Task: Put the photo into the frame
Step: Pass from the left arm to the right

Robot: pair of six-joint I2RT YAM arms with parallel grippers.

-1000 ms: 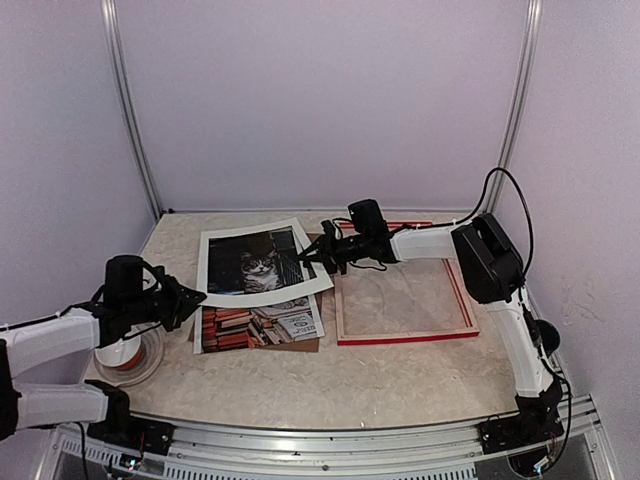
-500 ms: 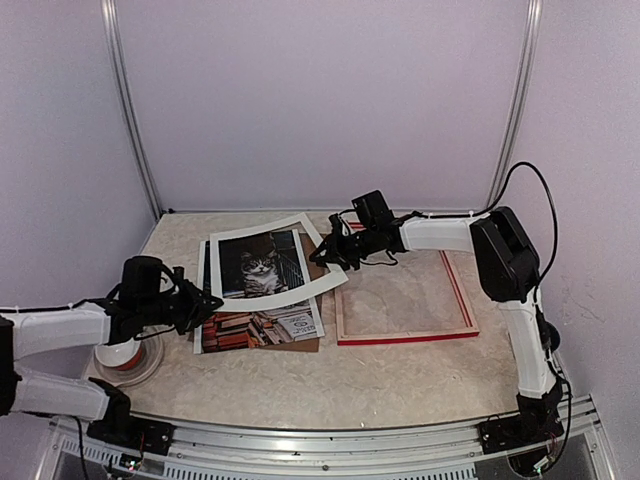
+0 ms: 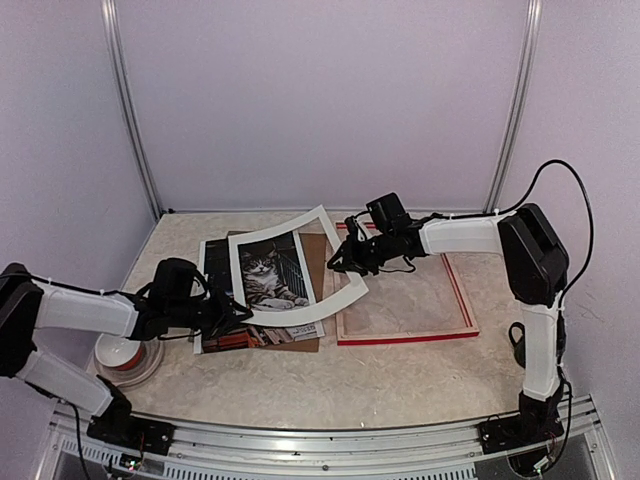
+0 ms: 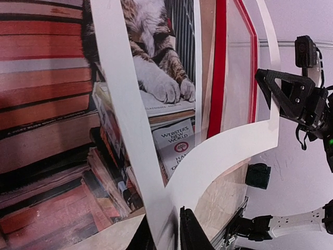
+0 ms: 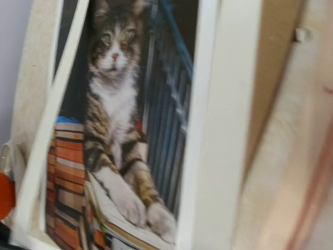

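The photo, a tabby cat on stacked books, lies flat on a brown backing board left of centre; it fills the left wrist view and shows in the right wrist view. Above it, a white cut-out mat board sags downward between both grippers. My left gripper is shut on its near-left strip. At its right edge, my right gripper is part open; its fingers are out of its own view. The red frame lies face down to the right, its red edge beyond the photo.
The brown backing board pokes out beside the photo, close to the frame's left side. A round white and orange thing on a clear dish sits under my left arm. Metal posts and walls close the back.
Both grippers have moved right with the mat board. The mat has turned, still lifted off the photo and bent into a curve, with its right part now over the frame's left edge.
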